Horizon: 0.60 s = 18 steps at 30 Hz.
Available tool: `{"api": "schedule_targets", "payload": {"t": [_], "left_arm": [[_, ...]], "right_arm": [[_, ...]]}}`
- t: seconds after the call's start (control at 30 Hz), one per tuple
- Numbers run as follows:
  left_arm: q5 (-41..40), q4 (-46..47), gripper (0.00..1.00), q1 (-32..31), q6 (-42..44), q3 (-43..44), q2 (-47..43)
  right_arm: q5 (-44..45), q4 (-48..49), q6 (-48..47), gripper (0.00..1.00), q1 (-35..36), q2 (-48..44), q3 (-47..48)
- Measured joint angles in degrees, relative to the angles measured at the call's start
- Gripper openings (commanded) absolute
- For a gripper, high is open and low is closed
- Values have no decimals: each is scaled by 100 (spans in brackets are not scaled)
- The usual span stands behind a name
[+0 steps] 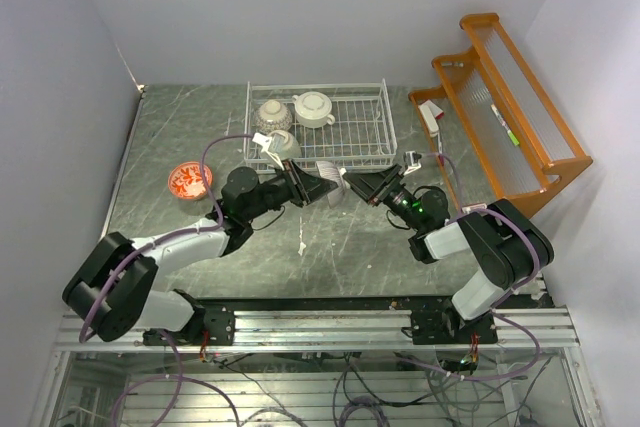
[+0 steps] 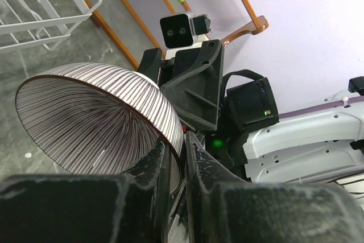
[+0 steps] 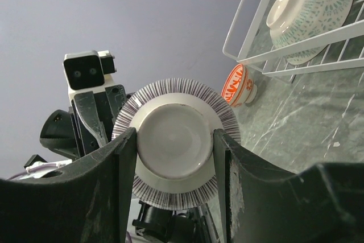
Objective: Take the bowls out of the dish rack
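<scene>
A striped bowl [image 1: 329, 180] hangs above the table between my two arms, in front of the dish rack [image 1: 365, 125]. My left gripper [image 1: 306, 185] is shut on its rim; the wrist view shows the fingers [image 2: 202, 157] pinching the bowl's wall [image 2: 96, 118]. My right gripper [image 3: 175, 138] is opening around the foot ring of the same bowl [image 3: 170, 194], one finger on each side. Three bowls stay in the rack: a grey-patterned one [image 1: 272, 114], a white one with a handle [image 1: 313, 108] and a green-patterned one [image 1: 283, 145], also seen upside down [image 3: 310, 15].
A bowl with red markings [image 1: 188, 180] stands on the table left of the rack, also visible in the right wrist view [image 3: 239, 86]. An orange wooden shelf [image 1: 510, 117] fills the far right. A small white scrap [image 1: 302, 245] lies on the table near the arms.
</scene>
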Motion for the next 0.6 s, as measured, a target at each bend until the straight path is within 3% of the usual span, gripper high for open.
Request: {"api": "schedule_targets", "payload": {"t": [0.2, 0.4, 0.6], "left_arm": [[-50, -595, 7, -15, 308, 125, -229], [-72, -1165, 7, -22, 542, 319, -472], [-501, -2682, 7, -26, 1121, 911, -820]], "right_arm": [[116, -4, -4, 69, -42, 46, -4], [210, -4, -11, 70, -59, 74, -28], [262, -4, -13, 68, -107, 74, -129]]}}
